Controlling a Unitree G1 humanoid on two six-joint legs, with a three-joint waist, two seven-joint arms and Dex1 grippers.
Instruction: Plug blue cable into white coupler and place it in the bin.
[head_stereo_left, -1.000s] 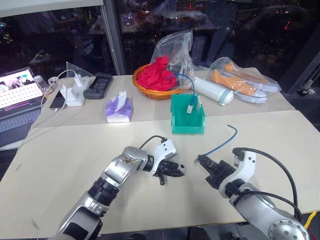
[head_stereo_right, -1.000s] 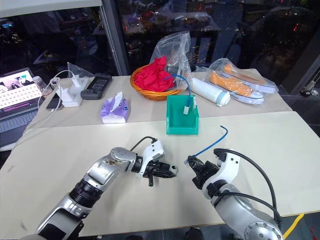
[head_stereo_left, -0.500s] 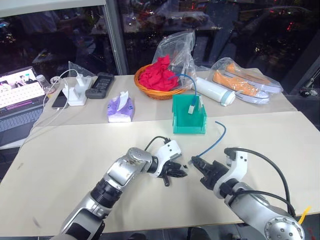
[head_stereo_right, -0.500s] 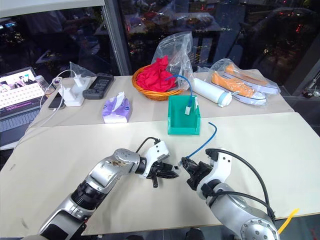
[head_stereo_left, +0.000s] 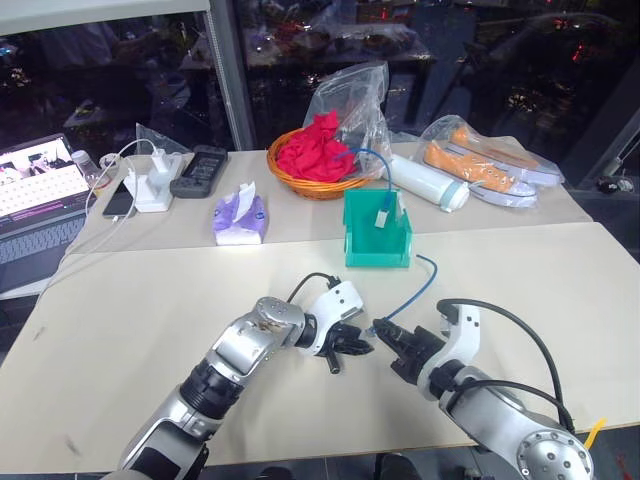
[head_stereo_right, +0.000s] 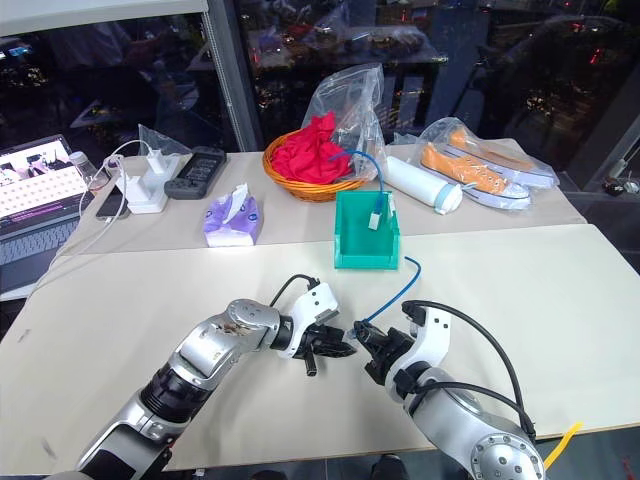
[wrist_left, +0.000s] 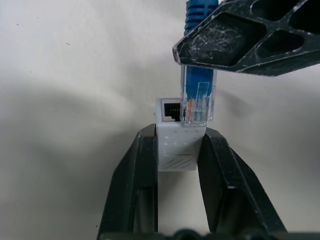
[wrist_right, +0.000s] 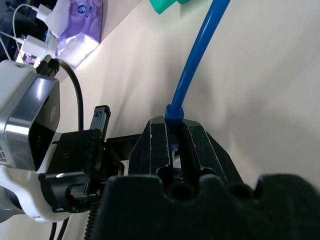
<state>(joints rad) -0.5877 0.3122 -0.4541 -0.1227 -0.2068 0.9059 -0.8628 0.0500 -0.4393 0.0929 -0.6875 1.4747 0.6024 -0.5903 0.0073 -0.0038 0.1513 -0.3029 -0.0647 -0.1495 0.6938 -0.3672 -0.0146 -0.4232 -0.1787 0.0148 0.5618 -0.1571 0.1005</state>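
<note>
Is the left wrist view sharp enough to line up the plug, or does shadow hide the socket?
Left wrist view: the white coupler is sharp and evenly lit, its socket contacts readable, the blue cable plug crisp; soft shadow on the table only. Right wrist view: the near claw is blurred.

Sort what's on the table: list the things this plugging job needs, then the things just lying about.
Job:
- blue cable, plug end held in the right gripper
- white coupler, clamped between the left gripper fingers
- bin, teal

Lying about:
- orange basket with red cloth
- tissue pack
- bagged shoes
- white bottle
- chargers
- laptop
</note>
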